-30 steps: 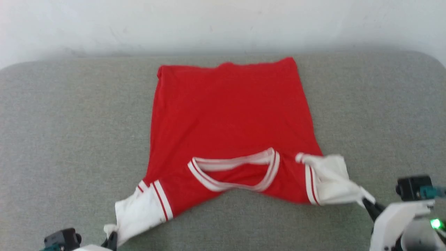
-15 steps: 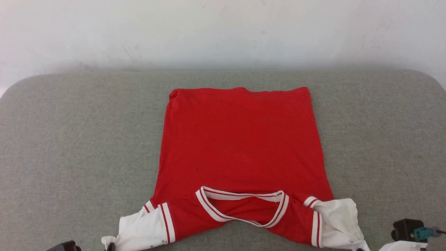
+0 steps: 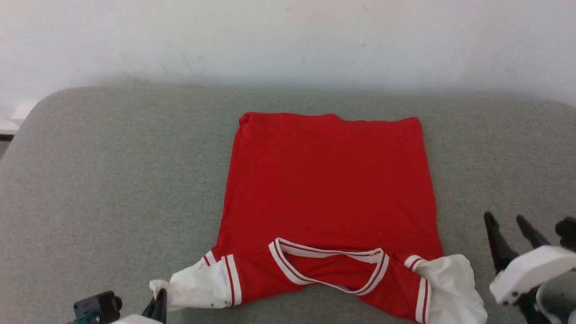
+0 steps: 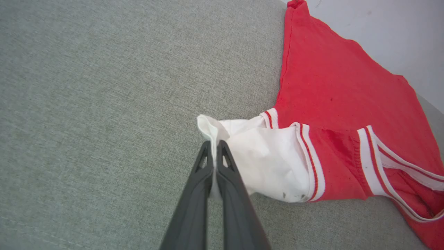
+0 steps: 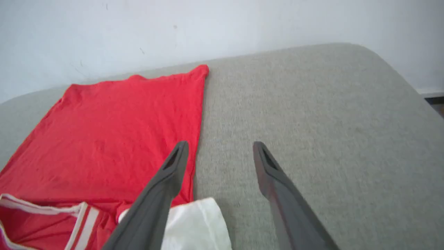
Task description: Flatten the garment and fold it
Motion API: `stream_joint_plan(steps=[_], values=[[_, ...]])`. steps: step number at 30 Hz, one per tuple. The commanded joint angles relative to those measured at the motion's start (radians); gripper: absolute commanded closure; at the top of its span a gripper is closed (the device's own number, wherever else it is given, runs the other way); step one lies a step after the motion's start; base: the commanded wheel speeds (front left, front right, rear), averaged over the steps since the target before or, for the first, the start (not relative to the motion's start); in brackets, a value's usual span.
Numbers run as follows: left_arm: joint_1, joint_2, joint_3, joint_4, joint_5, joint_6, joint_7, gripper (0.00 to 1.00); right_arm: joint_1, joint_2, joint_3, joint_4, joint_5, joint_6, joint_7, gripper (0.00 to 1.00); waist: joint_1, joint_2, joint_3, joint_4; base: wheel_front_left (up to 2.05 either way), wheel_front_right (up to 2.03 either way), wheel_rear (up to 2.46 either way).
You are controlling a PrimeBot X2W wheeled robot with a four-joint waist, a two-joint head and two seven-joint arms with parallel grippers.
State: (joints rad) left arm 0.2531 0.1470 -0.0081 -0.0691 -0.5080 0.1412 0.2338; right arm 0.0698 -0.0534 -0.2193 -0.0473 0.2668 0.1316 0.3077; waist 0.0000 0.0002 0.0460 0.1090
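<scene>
Garment [image 3: 330, 189] sleeve pinched in left jaws, other sleeve beside right jaws.

Nothing legible: no text, label, brand, number or sign can be read. The garment [image 3: 330, 180] lies with a plain red face up, and no characters can be made out on it.
</scene>
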Motion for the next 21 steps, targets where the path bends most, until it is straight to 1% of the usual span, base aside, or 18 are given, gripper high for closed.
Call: stream_joint_plan(steps=[1,5,9,15,18,21], values=[[-0.022,0.0,-0.008,-0.009,0.008,-0.01,-0.005,1.0,-0.056,-0.005,-0.002,0.011,-0.015,-0.001,-0.034,0.0,0.0,-0.0002,0.023,0.028,0.0,0.0,0.0],[-0.056,-0.005,-0.03,-0.026,0.014,-0.02,-0.015,1.0,-0.229,-0.043,0.0,0.101,-0.021,-0.001,-0.133,0.0,0.0,-0.0002,0.07,0.069,0.0,0.0,0.0],[-0.097,-0.02,-0.051,-0.034,0.012,-0.03,-0.031,1.0,-0.411,-0.1,0.014,0.257,-0.029,-0.001,-0.152,0.0,0.0,-0.0002,0.134,0.116,0.0,0.0,0.0],[-0.159,-0.04,-0.08,-0.028,0.009,-0.044,-0.062,1.0,-0.674,-0.182,0.04,0.486,-0.064,-0.001,-0.078,0.0,0.0,-0.0002,0.247,0.178,0.0,0.0,0.0],[-0.187,-0.051,-0.095,-0.022,0.002,-0.052,-0.082,1.0,-0.786,-0.213,0.049,0.576,-0.091,-0.001,-0.014,0.0,0.0,-0.0002,0.306,0.204,0.0,0.0,0.0],[-0.207,-0.06,-0.107,-0.013,-0.005,-0.056,-0.1,1.0,-0.877,-0.229,0.055,0.65,-0.113,-0.001,0.077,0.0,0.0,-0.0002,0.358,0.225,0.0,0.0,0.0]])
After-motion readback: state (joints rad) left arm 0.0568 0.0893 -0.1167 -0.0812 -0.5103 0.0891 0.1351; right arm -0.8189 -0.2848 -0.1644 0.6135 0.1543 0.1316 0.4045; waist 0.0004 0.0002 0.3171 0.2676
